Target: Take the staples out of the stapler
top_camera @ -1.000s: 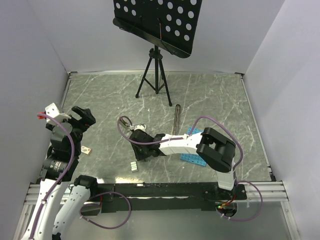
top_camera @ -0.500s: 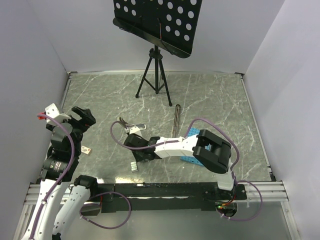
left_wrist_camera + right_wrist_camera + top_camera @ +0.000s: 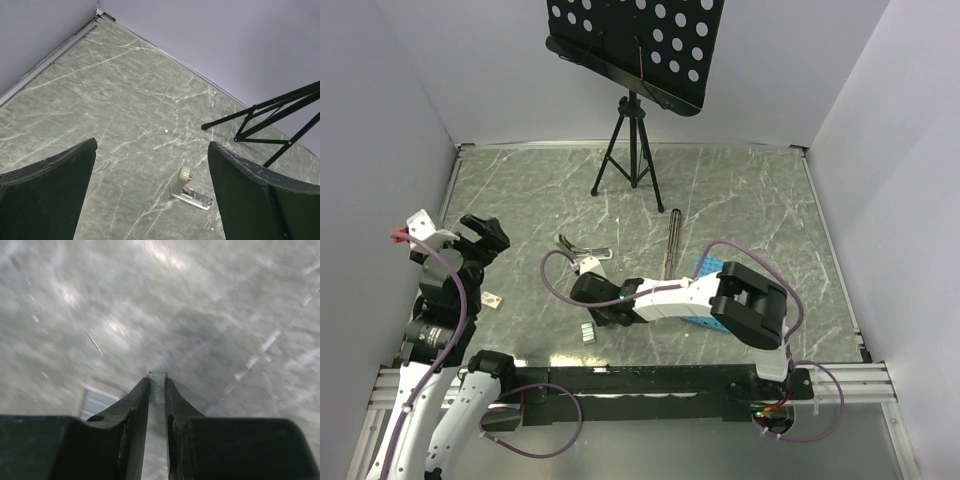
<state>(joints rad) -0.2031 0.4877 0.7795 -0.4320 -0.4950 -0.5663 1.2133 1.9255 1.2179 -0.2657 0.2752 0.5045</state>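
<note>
The top external camera sits high behind the arm bases and looks down and forward over the whole table. The left wrist camera looks obliquely from some height, between the wide-apart fingers of the left gripper, toward the far wall. With the top view it shares the tripod and the stapler. The right wrist camera (its picture is blurred) looks down from very near the table, past the right gripper, whose tips pinch the staples.

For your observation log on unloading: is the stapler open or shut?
Open: the stapler lies with its cream arm raised off the base.
</note>
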